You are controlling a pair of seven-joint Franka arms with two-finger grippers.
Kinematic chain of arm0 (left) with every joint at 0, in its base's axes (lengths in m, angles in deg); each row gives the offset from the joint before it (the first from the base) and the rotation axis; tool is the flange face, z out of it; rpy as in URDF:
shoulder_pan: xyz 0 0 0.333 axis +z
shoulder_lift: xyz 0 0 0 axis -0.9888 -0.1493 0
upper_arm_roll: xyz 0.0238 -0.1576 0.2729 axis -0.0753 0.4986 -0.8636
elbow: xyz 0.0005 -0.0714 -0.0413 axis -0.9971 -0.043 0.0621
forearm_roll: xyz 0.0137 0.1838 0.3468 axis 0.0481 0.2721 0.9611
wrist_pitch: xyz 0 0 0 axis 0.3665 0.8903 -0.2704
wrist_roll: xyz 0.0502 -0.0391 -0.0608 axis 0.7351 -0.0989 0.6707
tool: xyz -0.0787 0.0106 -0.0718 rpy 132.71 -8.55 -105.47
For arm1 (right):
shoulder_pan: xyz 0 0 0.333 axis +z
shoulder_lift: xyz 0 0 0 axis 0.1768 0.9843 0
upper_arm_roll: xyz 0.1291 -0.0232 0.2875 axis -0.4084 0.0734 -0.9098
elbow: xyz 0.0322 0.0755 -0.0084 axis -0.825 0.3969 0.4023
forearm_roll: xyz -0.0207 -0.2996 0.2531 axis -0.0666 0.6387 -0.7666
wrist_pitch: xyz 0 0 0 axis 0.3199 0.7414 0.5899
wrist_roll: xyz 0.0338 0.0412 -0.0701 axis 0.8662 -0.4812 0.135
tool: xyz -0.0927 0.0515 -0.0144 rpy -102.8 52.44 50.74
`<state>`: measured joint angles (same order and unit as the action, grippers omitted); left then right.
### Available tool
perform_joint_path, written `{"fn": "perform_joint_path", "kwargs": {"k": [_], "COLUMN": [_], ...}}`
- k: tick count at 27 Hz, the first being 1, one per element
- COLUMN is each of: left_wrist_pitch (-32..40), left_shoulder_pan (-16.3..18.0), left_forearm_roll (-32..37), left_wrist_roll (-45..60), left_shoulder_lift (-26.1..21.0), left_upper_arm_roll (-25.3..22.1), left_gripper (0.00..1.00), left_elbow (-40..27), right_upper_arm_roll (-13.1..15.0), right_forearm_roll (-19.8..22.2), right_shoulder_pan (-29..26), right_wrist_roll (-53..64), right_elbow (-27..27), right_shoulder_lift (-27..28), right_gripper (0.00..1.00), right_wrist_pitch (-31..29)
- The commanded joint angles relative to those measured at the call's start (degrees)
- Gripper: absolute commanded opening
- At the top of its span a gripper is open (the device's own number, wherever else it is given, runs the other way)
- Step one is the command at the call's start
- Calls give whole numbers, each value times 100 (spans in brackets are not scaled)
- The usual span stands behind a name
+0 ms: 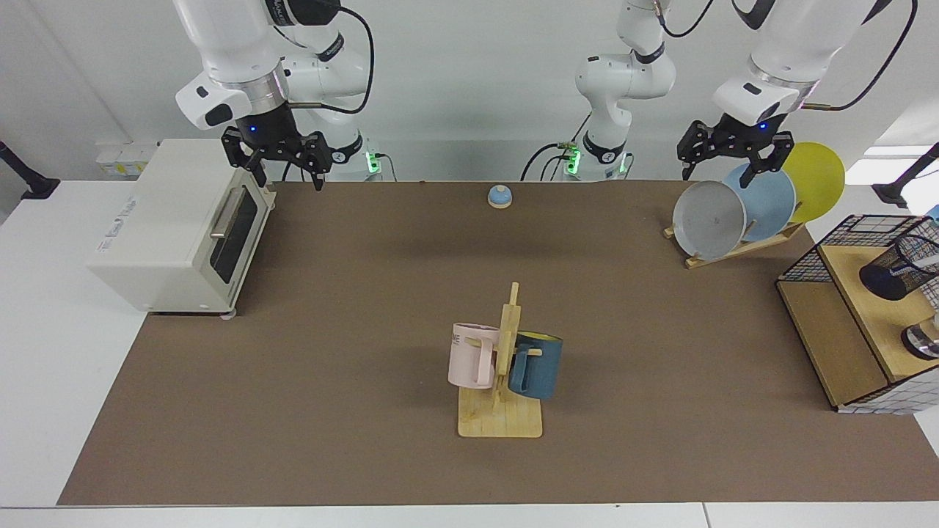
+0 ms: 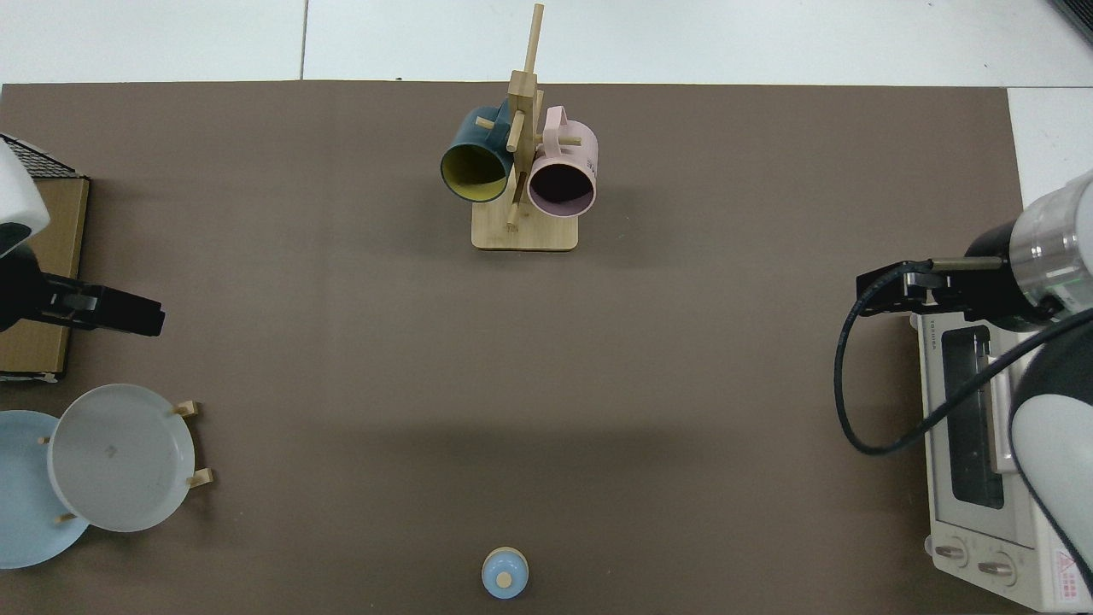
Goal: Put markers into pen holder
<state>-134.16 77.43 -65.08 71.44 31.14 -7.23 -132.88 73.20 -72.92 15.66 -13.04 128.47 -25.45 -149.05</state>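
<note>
A: Biggest first: anything doing with the right arm?

B: Waiting at eleven o'clock of the table [image 1: 367, 440]. Right gripper [image 1: 288, 172] hanging just beside the toaster oven [image 1: 169, 227], fingers apart, clamped on nothing.

A: And the left gripper [image 1: 726, 165]?

B: Up at one o'clock, near the edge of the pen holder's shelf. Fingers spread, empty too.

A: So how to do this step well?

B: Probably a matter of finding another marker, with nothing of the kind seen lying on the mat in either view. Best to stay high while swinging. On finding one, close across the barrel near mid-length, so as to keep it hanging straight. Then back toward three o'clock, down through the middle of the rim, letting go only once inside the mesh. Otherwise, risk of tipping a light cup on its shelf.

A: Where exactly to aim?

B: Three o'clock edge, on top of the wooden shelf [image 1: 825, 337], with a small shiny metal cylinder [image 1: 923, 342] near, at its five o'clock. Out of the top view altogether.

A: And the marker [image 1: 928, 261]?

B: Just a pale sliver showing through the mesh, seemingly already inside. Long axis apparently leaning along the cup wall; impossible to tell which end points up
</note>
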Motion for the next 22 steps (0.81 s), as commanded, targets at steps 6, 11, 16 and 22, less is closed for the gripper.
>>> {"fn": "perform_joint_path", "kwargs": {"k": [6, 11, 16, 22], "left_wrist_pitch": [20, 21, -15, -23], "left_shoulder_pan": [29, 21, 12, 12], "left_forearm_roll": [-146, -154, -137, -137], "left_wrist_roll": [-49, -49, -49, -40], "left_shoulder_lift": [-112, 81, 81, 73], "left_upper_arm_roll": [-98, -98, -37, -37], "left_gripper": [100, 100, 100, 100], "left_elbow": [294, 65, 91, 109], "right_upper_arm_roll": [-45, -45, -45, -45], "right_forearm_roll": [-6, -6, -6, -6], "right_shoulder_pan": [-64, -64, -64, -64], "right_wrist_roll": [-82, -82, -82, -82], "right_elbow": [-1, -1, -1, -1], "right_shoulder_lift": [-29, -29, -29, -29], "right_gripper": [100, 100, 100, 100], "right_wrist_pitch": [-55, -55, -55, -55]}}
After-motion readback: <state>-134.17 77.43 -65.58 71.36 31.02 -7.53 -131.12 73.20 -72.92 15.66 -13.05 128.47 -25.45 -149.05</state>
